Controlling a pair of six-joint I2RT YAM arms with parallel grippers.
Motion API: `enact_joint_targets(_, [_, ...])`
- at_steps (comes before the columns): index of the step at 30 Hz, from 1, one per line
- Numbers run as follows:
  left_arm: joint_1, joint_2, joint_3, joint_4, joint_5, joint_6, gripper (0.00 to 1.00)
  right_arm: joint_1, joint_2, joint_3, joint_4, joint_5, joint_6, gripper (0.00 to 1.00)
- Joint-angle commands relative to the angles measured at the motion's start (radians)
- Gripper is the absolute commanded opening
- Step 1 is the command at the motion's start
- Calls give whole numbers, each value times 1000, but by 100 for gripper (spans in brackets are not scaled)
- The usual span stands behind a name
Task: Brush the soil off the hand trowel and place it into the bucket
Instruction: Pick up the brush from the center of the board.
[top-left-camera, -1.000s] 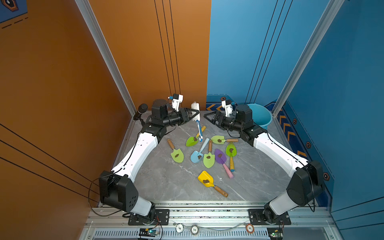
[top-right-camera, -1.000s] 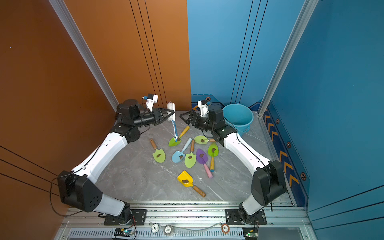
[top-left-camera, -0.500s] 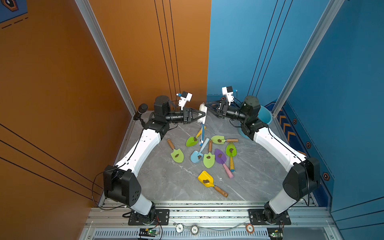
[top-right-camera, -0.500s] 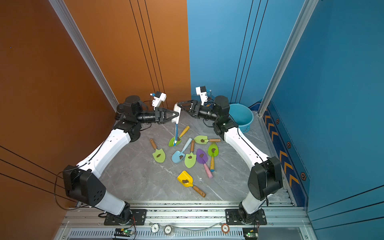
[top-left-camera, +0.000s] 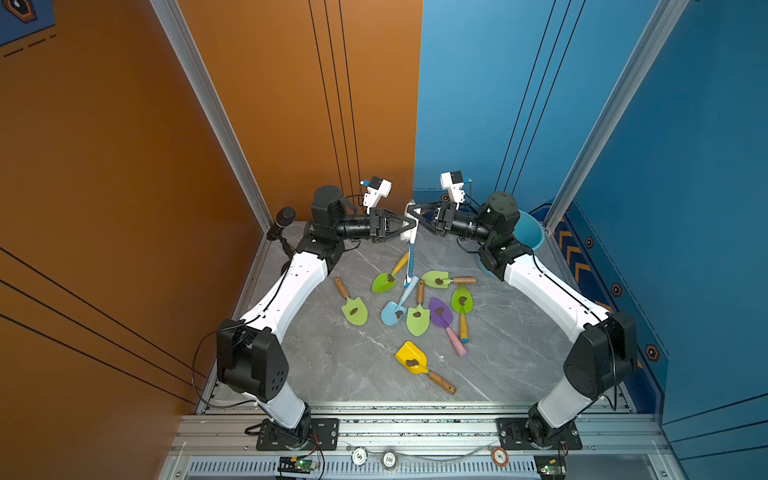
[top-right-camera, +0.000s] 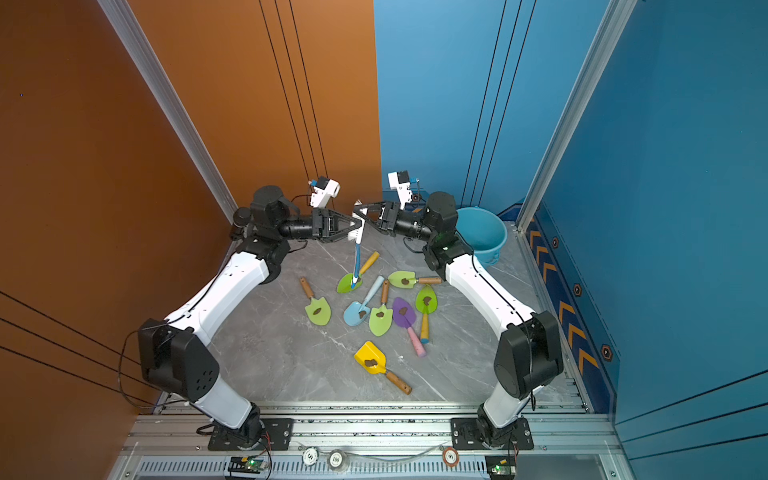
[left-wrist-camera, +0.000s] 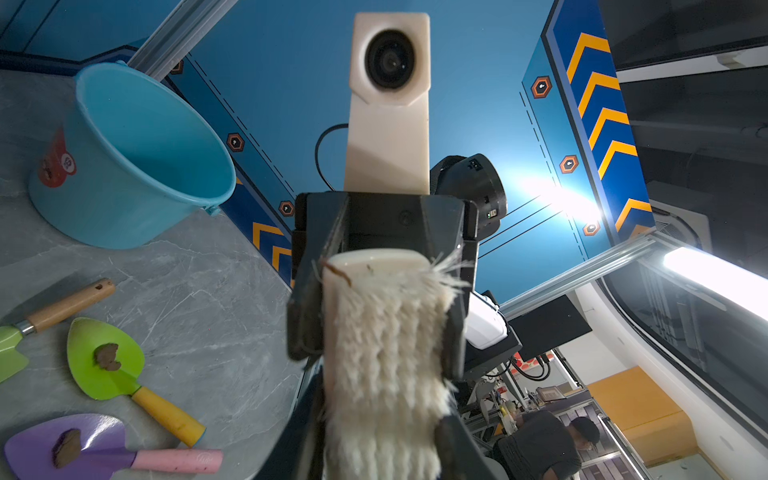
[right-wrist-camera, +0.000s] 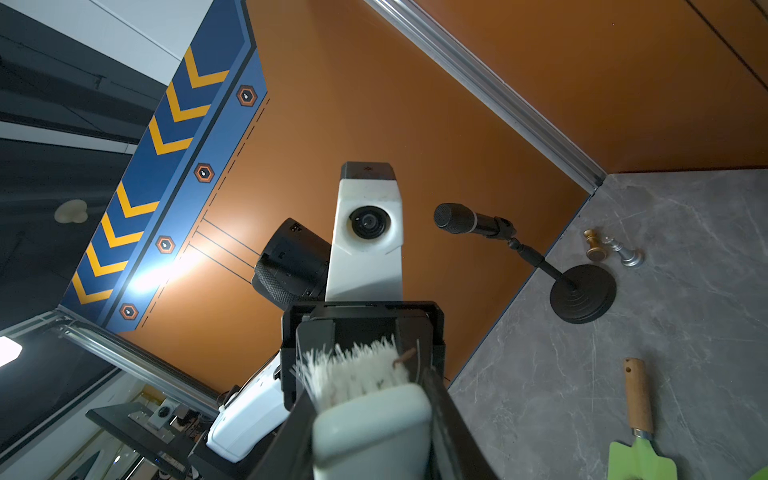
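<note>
Soil (top-left-camera: 412, 363) sits as one dark-brown lump on yellow trowel (top-left-camera: 421, 369) blade.

We find both top views bright and even; wrist views bend at edges, glare on blue wall (left-wrist-camera: 557, 199), brush (left-wrist-camera: 386, 374) blurred.

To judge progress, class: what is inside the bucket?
In the left wrist view, only bare blue inner wall shows inside the bucket; its near side hides part of the floor.

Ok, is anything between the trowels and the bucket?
Yes: the right arm stands between the trowels and the bucket, whose mouth is open. The left end effector and right end effector both hold the brush.
</note>
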Motion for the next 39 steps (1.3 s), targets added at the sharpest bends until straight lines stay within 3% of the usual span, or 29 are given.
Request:
enact_joint_targets(1, [-7,0,54,23,13,-38,19,5,-17,21,-95,47,-87,13])
enact_joint_targets(4, [0,-26,75,-156,-81,100,58,6,-42,20,-204,131,-159,10])
enact_joint_targets(7, [-14,-72,157,-605,-323,423,70,12,-76,21,-348,274,-238,10])
enact_joint_targets(10, [-74,-120,196,-855,-676,626,75,29,-104,39,-527,526,-298,8])
enact_joint_targets(13, [-177,-170,136,-874,-946,725,75,62,-104,93,-716,834,-296,6])
enact_joint_targets(18, [-387,-158,82,-895,-1316,895,76,115,-49,216,-940,1084,-246,4])
enact_joint_targets(23, [-460,-104,51,-888,-1484,947,74,142,-6,289,-1058,1145,-217,3])
enact_joint_targets(28, [-499,-58,28,-857,-1571,978,68,149,-10,268,-1083,1157,-166,3])
enact_joint_targets(34, [-492,-55,-4,-802,-1498,983,46,150,-21,251,-1075,1151,-145,3])
enact_joint_targets(39, [-459,-53,-11,-799,-1387,971,20,148,-28,239,-1048,1128,-131,3])
